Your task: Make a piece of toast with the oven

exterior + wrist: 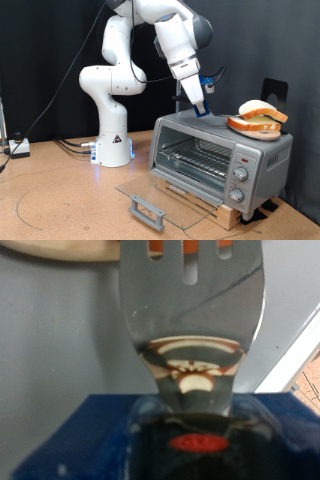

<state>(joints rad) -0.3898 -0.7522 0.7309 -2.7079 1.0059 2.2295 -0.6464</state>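
The silver oven (205,160) stands at the exterior view's right with its glass door (160,195) folded down flat and its wire rack bare. Two bread slices (257,118), pale with orange-brown crust, lie stacked on the oven's roof at its right end. My gripper (200,104) hovers over the roof just left of the slices, shut on a spatula. In the wrist view the gripper (200,440) holds the spatula's dark handle, and the slotted metal blade (190,300) points at the pale edge of a wooden plate over the grey roof.
The door's grey bar handle (146,209) juts towards the exterior view's bottom. Two knobs (240,176) sit on the oven's right front. The oven rests on a wooden board (222,212). The arm's white base (112,140) stands to the left, with cables (60,146) beside it.
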